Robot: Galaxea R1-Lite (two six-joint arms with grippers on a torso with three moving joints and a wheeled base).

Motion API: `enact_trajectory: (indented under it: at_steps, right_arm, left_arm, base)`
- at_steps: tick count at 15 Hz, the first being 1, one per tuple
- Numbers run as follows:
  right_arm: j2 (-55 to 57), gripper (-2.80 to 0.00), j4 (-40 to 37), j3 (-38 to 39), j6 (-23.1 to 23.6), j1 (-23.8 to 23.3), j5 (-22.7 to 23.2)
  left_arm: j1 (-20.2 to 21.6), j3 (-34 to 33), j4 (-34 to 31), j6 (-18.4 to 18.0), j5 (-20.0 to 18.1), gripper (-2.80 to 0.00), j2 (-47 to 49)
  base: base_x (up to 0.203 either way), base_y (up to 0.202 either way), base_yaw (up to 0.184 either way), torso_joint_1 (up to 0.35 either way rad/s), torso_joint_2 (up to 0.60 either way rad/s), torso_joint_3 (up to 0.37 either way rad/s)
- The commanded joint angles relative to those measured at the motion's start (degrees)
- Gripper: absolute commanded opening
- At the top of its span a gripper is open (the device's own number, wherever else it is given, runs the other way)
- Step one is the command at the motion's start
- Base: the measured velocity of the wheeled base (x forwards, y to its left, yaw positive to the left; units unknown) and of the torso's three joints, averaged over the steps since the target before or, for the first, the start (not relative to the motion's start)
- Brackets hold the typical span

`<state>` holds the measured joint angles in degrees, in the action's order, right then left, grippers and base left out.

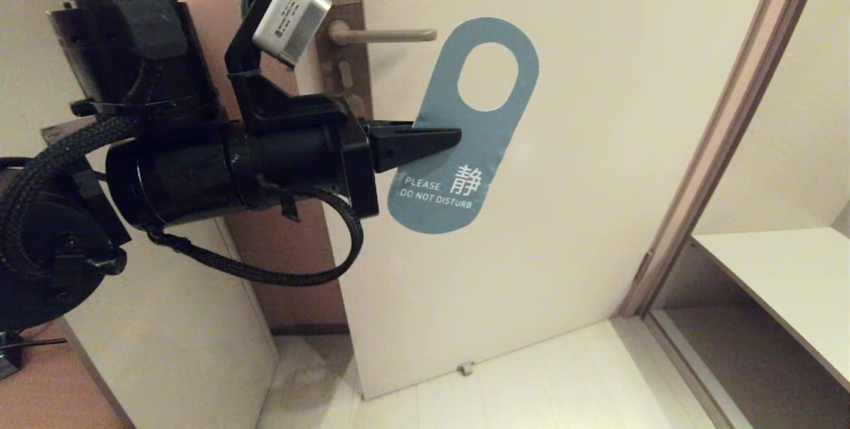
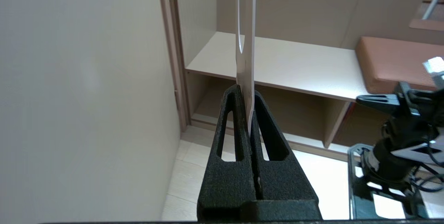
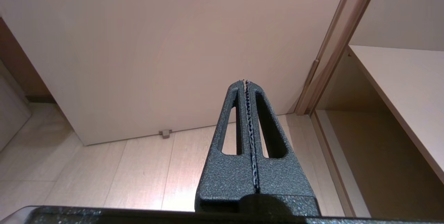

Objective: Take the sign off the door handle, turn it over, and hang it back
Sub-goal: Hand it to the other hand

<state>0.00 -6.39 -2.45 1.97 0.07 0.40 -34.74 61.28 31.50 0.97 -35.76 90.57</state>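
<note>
The sign (image 1: 465, 150) is a blue-grey card with an oval hole and the words "PLEASE DO NOT DISTURB" facing me. It hangs free in the air, tilted, just right of and below the tip of the door handle (image 1: 388, 35), off the lever. My left gripper (image 1: 455, 137) is shut on the sign's left edge, at mid-height. In the left wrist view the sign (image 2: 245, 61) shows edge-on, pinched between the black fingers (image 2: 229, 127). My right gripper (image 3: 245, 82) is parked low, shut on nothing, pointing at the foot of the door.
The cream door (image 1: 597, 150) fills the middle. Its frame (image 1: 724, 137) stands on the right, with a shelf (image 1: 777, 269) beyond. A door stop (image 1: 466, 368) sits at the door's foot on the pale floor. A cabinet panel (image 1: 166, 323) stands at the left.
</note>
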Motion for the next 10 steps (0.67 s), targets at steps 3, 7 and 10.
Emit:
enact_trajectory:
  at_steps: [3, 7, 10]
  right_arm:
    - [0.0, -2.8, 0.0, 0.0, 0.0, 0.0, 0.0]
    - [0.0, -2.8, 0.0, 0.0, 0.0, 0.0, 0.0]
    - [0.0, -2.8, 0.0, 0.0, 0.1, 0.0, 0.0]
  left_arm:
    - [3.9, -2.0, 0.2, 0.1, -6.2, -2.8, -1.6]
    - [7.8, -3.1, 0.2, 0.3, -10.5, -2.8, -1.3]
    - [8.7, -6.6, 0.5, 0.1, -13.5, -2.8, -1.9]
  base:
    - [0.0, 0.0, 0.0, 0.0, 0.0, 0.0]
    - [0.0, 0.0, 0.0, 0.0, 0.0, 0.0]
    - [0.0, 0.0, 0.0, 0.0, 0.0, 0.0]
